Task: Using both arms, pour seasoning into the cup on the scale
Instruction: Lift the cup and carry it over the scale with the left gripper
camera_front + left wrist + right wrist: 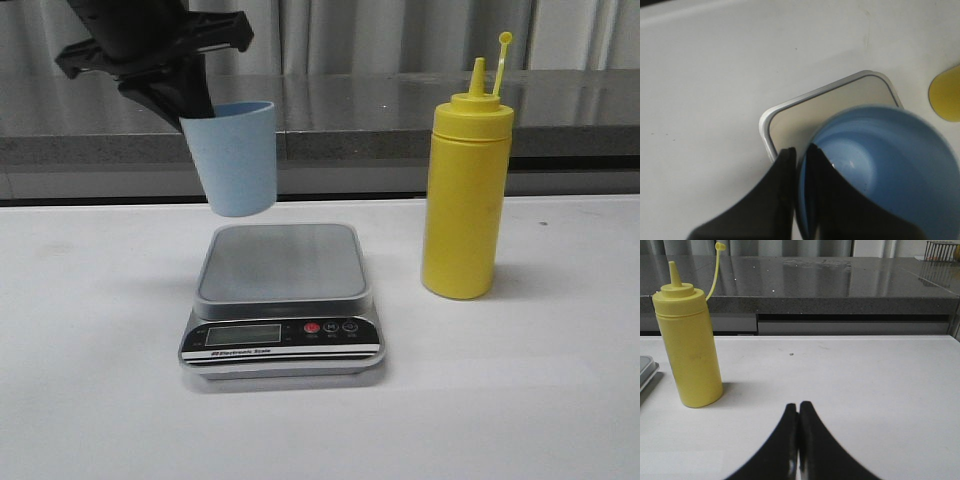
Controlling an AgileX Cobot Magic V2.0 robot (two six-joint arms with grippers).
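Left gripper point(799, 172) clamped on the rim of the cup point(236, 158), one finger inside, one outside. I read the cup as smooth light blue plastic, tapered, hanging slightly tilted above the scale point(282, 300) and clear of its flat grey square platform. Glossy black front panel with LCD and red button faces me. Right gripper point(799, 412) sits with fingers pressed together, holding nothing, over the matte white desk point(865, 385). Seasoning point(465, 195), a yellow cylindrical squeeze bottle, stands upright beside the scale, nozzle uncapped.

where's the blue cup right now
In the front view, the cup hangs left of centre, held by the left gripper just above the scale.
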